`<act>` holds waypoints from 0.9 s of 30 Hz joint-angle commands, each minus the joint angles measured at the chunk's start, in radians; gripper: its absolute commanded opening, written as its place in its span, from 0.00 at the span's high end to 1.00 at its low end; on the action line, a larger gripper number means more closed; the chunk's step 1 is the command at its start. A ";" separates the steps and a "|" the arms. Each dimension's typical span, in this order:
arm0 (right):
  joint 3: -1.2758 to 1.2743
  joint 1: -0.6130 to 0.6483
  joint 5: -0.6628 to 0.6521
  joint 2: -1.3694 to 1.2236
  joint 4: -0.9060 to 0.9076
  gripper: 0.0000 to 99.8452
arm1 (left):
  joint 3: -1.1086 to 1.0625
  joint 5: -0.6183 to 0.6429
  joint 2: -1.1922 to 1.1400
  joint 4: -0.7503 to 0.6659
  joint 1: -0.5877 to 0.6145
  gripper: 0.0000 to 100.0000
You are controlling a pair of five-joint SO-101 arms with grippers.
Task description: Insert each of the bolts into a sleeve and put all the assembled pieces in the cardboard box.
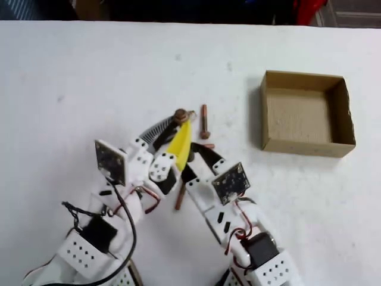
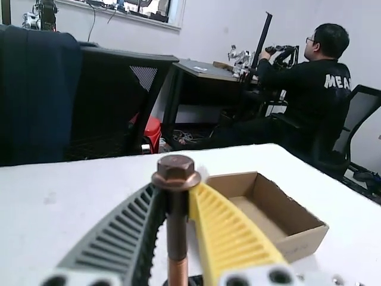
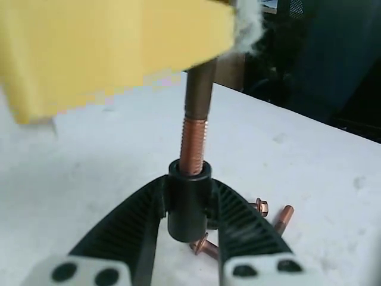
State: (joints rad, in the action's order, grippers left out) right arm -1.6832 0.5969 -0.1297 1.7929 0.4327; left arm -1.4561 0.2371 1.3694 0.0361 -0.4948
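My left gripper (image 2: 177,192), with one grey and one yellow finger, is shut on a copper bolt (image 2: 175,173) held upright, head on top. In the high view this gripper (image 1: 179,123) sits mid-table with the bolt head (image 1: 180,115) at its tip. Right below it, my right gripper (image 3: 189,199), with black fingers, is shut on a black sleeve (image 3: 189,205). The bolt's threaded end (image 3: 193,146) enters the sleeve's top opening. The open cardboard box (image 1: 306,113) stands at the right and holds nothing; its inside also shows in the left wrist view (image 2: 262,211).
A loose bolt (image 1: 204,122) lies just right of the grippers, and another (image 1: 180,198) lies between the two arms. Several loose bolts (image 3: 262,207) lie on the table behind the sleeve. The white table (image 1: 89,77) is bare at the left and back.
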 commanded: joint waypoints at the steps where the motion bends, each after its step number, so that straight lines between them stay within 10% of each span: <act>1: -0.006 0.002 -0.014 0.010 -0.008 0.98 | 0.000 0.009 0.028 0.003 0.013 0.98; 27: -0.006 -0.045 -0.011 0.012 -0.024 0.98 | -0.143 0.003 0.028 -0.005 -0.002 0.98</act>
State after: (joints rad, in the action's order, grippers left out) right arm -1.6832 0.5800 -0.1358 1.7914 0.4327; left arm -1.5988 0.2371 1.3894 0.0345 -0.5010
